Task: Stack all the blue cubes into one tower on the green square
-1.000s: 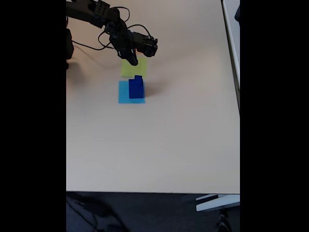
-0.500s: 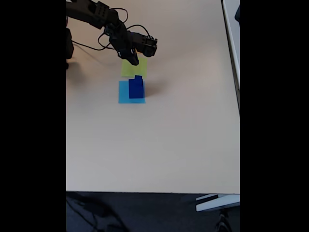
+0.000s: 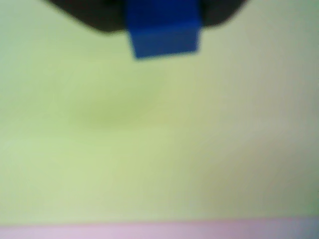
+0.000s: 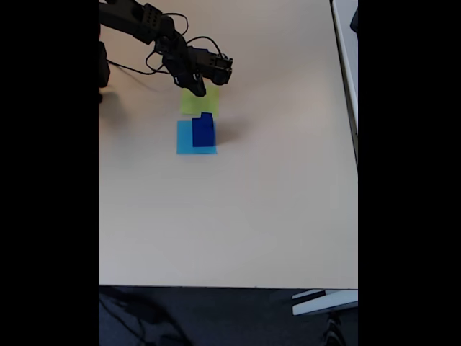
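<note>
In the fixed view the black arm reaches in from the upper left, and its hand (image 4: pixel 197 89) hangs over the far part of the green square (image 4: pixel 193 105), a flat lime-green sheet lying on the pale tabletop (image 4: pixel 238 216). Just in front of that sheet, touching or nearly touching its near edge, lies a light-blue paper square (image 4: pixel 184 138). On the right part of the light-blue square stands a tower of blue cubes (image 4: pixel 203 130): a large dark cube with a smaller one on top, the smaller one overlapping the near edge of the green sheet as the camera sees it. In the wrist view, which is blurred, a small blue cube (image 3: pixel 162 30) sits at the top edge of the picture, flanked by the dark shapes of the hand's fingers (image 3: pixel 102 17) to either side, so the hand looks pinched on this cube. Below it the green square (image 3: pixel 149 139) spreads across almost the whole picture, and a thin strip of the pale tabletop (image 3: pixel 159 231) shows along the bottom edge. Whether the held cube touches the green sheet or is lifted off it cannot be told from either view. In the fixed view the held cube itself is too small and too dark against the hand to make out. Dark cables loop from the arm near its wrist.
</note>
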You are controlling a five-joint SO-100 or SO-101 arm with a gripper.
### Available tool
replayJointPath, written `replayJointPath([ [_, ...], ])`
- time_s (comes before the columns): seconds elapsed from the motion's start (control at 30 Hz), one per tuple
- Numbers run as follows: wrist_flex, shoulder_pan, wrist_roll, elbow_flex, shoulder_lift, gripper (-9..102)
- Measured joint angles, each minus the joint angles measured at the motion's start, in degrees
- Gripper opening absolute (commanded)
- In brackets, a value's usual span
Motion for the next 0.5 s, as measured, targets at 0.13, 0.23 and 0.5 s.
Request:
replayJointPath([
  [0.13, -0.2, 0.2, 0.0, 0.2, 0.0, 1],
  [0.23, -0.3, 0.6, 0.0, 0.6, 0.0, 1],
  [0.5, -1.7, 0.6, 0.2, 1.4, -0.4, 4],
])
